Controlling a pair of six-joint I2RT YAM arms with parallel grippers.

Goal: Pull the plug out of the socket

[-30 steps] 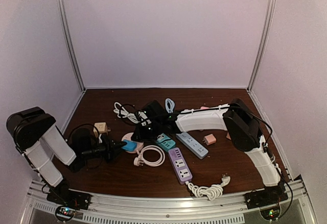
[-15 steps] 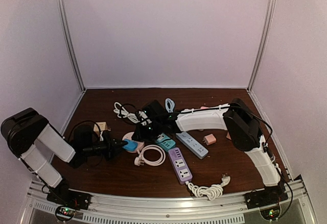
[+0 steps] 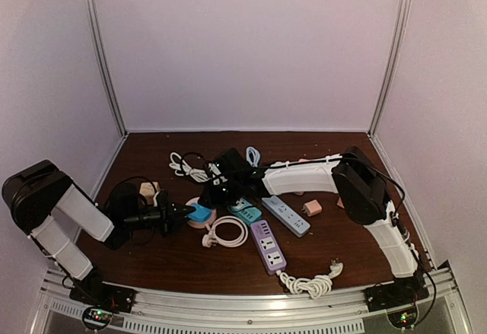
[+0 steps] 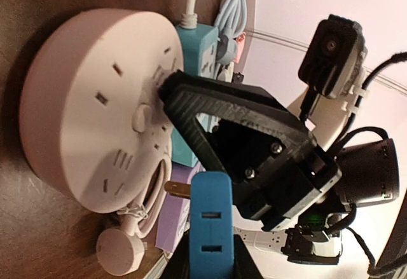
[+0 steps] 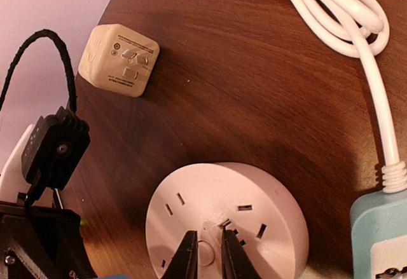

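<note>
A round pale pink socket lies flat on the brown table; it also shows in the left wrist view and partly in the top view. My left gripper is shut on a blue plug, whose brass prong is clear of the socket, beside its rim. In the top view the plug sits at the tip of the left gripper. My right gripper is nearly closed, with its tips resting on the socket's centre; it also shows in the top view.
A teal power strip, a white-blue strip and a purple strip lie right of the socket. A coiled white cable lies in front. A beige cube adapter, a pink cube and white cables lie around.
My left arm has risen and its wrist has turned, shifting the blue plug slightly. The right gripper has stayed on the round socket.
</note>
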